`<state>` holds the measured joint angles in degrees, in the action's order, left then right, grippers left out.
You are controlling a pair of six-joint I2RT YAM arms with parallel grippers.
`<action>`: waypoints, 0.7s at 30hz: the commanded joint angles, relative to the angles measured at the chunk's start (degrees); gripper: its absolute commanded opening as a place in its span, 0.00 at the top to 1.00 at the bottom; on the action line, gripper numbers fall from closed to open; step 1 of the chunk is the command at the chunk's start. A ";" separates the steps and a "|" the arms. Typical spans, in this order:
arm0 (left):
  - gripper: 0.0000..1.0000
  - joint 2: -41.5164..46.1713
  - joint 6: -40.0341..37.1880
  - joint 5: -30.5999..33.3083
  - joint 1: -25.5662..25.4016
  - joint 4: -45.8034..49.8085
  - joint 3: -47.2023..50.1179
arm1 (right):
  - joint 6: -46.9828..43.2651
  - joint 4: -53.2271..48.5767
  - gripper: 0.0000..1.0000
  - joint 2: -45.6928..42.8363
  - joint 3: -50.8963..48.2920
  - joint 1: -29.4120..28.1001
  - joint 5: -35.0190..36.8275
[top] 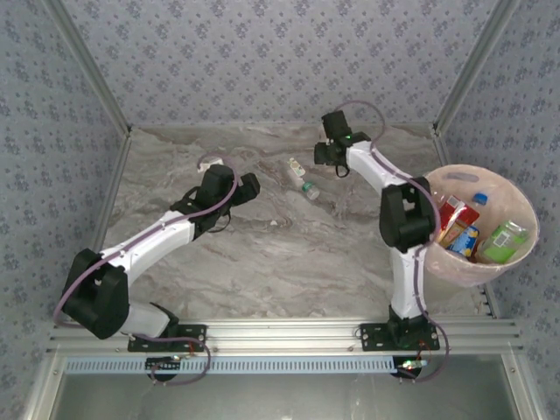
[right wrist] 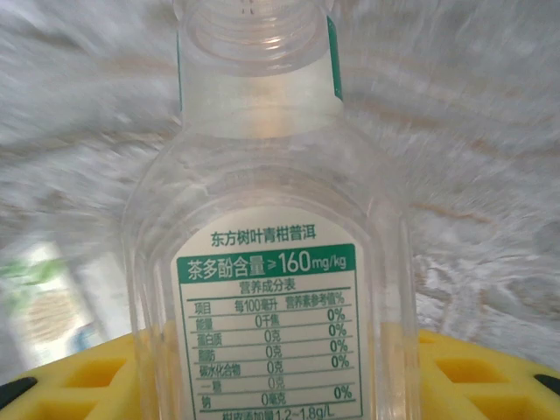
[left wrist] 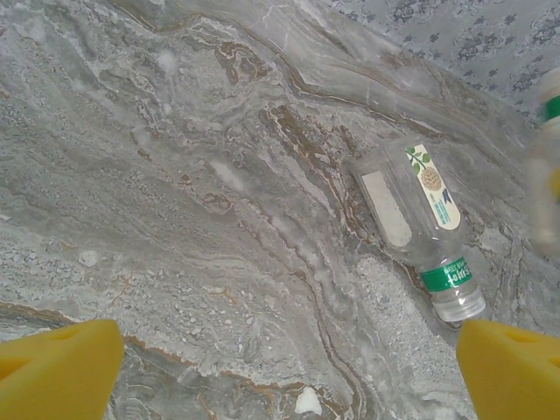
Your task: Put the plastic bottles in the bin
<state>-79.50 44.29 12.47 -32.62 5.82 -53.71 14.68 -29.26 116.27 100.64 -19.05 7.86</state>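
A: Right hand (top: 330,157) status?

B: Straddles a clear bottle (right wrist: 271,262) over the far middle of the bench (top: 289,254). Yellow pads (right wrist: 96,376) low on both sides of the body, with the neck away from the camera. Can't tell whether clamped or just close: no visible squeeze.

A: Tips for the grab?

B: Going by this view: close on the flat-sided body, not the neck. Squeeze gently to avoid buckling the thin wall. Confirm the grip before lifting, then lift straight up, clear of the bench.

A: Then?

B: Swing right to the bin (top: 507,197). Sits at the bench's right edge, well apart from the hand, just beside the right arm's elbow. Clear the rim and release over the middle. Holds several items (top: 464,232), so probably well along.

A: Left hand (left wrist: 289,376)?

B: Spread wide, empty, over bare bench. Faces a loose bottle (left wrist: 420,227) lying on its side, ahead and to the right, not between the pads. Looks like the next pick.
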 commanded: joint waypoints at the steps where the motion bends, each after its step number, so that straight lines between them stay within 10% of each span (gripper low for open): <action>1: 0.02 -0.28 0.94 -1.13 0.28 -0.95 0.23 | -3.06 3.26 0.46 -12.18 -4.21 -0.34 -2.32; 12: 0.02 -2.70 1.70 -3.96 0.33 -2.13 -0.89 | -6.72 -7.63 0.48 -37.06 -9.95 1.24 -2.33; 21: 0.02 -5.13 2.49 -6.14 0.34 -2.92 -2.17 | -9.66 -23.70 0.48 -52.35 -6.96 5.07 15.91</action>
<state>-83.74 45.82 7.84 -32.62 4.16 -53.84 7.20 -44.38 67.48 91.57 -15.62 13.08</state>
